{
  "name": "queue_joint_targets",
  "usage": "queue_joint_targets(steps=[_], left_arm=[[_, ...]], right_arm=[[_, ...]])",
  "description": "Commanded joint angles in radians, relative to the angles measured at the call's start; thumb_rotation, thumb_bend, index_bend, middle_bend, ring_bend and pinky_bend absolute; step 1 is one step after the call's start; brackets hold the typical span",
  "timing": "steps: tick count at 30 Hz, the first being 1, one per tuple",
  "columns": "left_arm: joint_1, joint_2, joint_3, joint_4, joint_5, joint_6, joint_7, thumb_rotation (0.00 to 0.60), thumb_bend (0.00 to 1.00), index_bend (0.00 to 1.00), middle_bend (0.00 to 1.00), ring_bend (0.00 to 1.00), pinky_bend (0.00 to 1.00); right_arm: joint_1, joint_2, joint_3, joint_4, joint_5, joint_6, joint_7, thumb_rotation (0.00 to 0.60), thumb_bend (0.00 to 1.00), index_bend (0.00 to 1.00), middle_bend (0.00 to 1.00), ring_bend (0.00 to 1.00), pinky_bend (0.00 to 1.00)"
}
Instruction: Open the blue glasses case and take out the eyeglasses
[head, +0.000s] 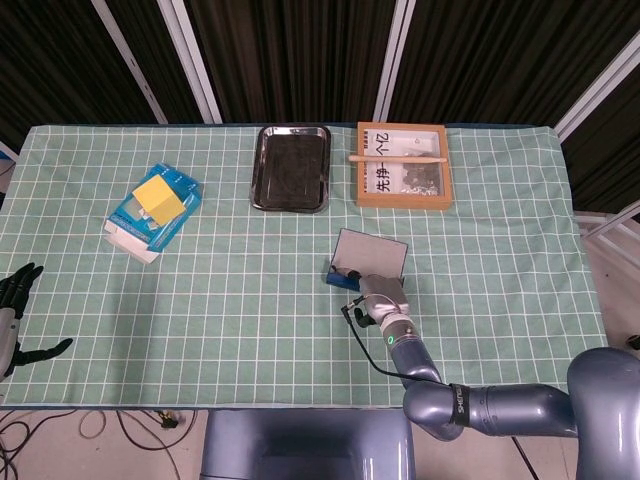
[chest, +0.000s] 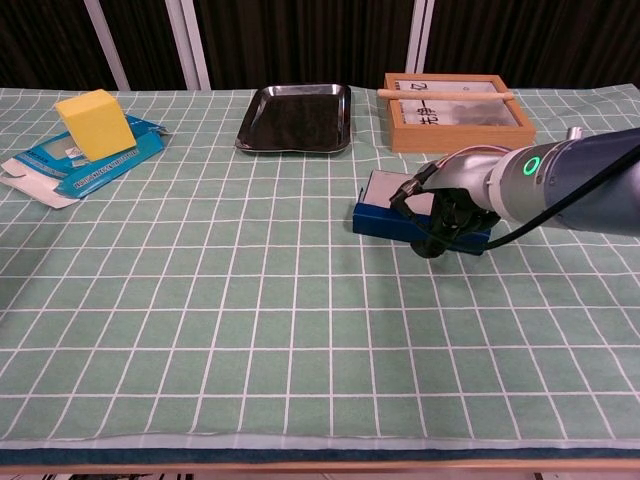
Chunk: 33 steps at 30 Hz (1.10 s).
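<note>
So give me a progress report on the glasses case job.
Done: the blue rectangular glasses case looks open, its grey-lined lid lying flat. In hand: the right hand is down at the case's front edge; whether it grips anything cannot be told. Left: no eyeglasses are visible outside the case, so taking them out remains. The left hand idles at the table's edge.

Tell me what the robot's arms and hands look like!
The right arm is smooth, shiny blue-grey metal with a glowing green ring light near the wrist. Its right hand has black fingers and thin black cables. The left hand is black too.
</note>
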Motion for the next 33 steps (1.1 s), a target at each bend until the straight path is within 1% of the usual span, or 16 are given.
queue_joint_targets(steps=[1, 6, 12, 19, 20, 24, 27, 33], left_arm=[[0.000, 0.000, 0.000, 0.001, -0.001, -0.001, -0.001, 0.600, 0.01, 0.00, 0.00, 0.00, 0.00], [0.000, -0.001, 0.000, 0.001, 0.002, 0.001, 0.002, 0.600, 0.01, 0.00, 0.00, 0.00, 0.00], [0.000, -0.001, 0.002, 0.000, 0.004, 0.002, 0.004, 0.600, 0.01, 0.00, 0.00, 0.00, 0.00], [-0.001, -0.004, 0.003, -0.001, 0.004, 0.001, 0.013, 0.600, 0.01, 0.00, 0.00, 0.00, 0.00], [0.000, -0.004, 0.002, -0.001, 0.003, 0.003, 0.014, 0.600, 0.01, 0.00, 0.00, 0.00, 0.00], [0.001, -0.004, 0.001, -0.001, 0.002, 0.005, 0.013, 0.600, 0.01, 0.00, 0.00, 0.00, 0.00], [0.001, -0.004, 0.001, -0.001, 0.002, 0.004, 0.013, 0.600, 0.01, 0.00, 0.00, 0.00, 0.00], [0.001, -0.005, 0.001, -0.001, 0.003, 0.005, 0.011, 0.600, 0.01, 0.00, 0.00, 0.00, 0.00]], right_arm=[[0.005, -0.009, -0.002, -0.001, -0.001, 0.000, 0.002, 0.600, 0.56, 0.17, 0.89, 0.96, 1.00], [0.004, -0.007, -0.008, -0.041, -0.022, 0.008, 0.007, 0.600, 0.56, 0.18, 0.89, 0.96, 1.00], [0.002, 0.022, -0.024, -0.107, -0.019, 0.009, 0.003, 0.600, 0.57, 0.19, 0.89, 0.96, 1.00], [-0.002, 0.063, -0.066, -0.211, -0.041, 0.036, -0.014, 0.600, 0.57, 0.21, 0.89, 0.96, 1.00], [-0.001, 0.069, -0.084, -0.238, -0.035, 0.037, -0.026, 0.600, 0.57, 0.21, 0.89, 0.96, 1.00], [0.009, 0.083, -0.104, -0.269, -0.011, 0.045, -0.044, 0.600, 0.57, 0.22, 0.89, 0.96, 1.00], [0.015, 0.090, -0.116, -0.296, -0.006, 0.065, -0.054, 0.600, 0.57, 0.24, 0.89, 0.96, 1.00], [0.023, 0.078, -0.142, -0.341, -0.018, 0.145, -0.084, 0.600, 0.57, 0.28, 0.89, 0.96, 1.00]])
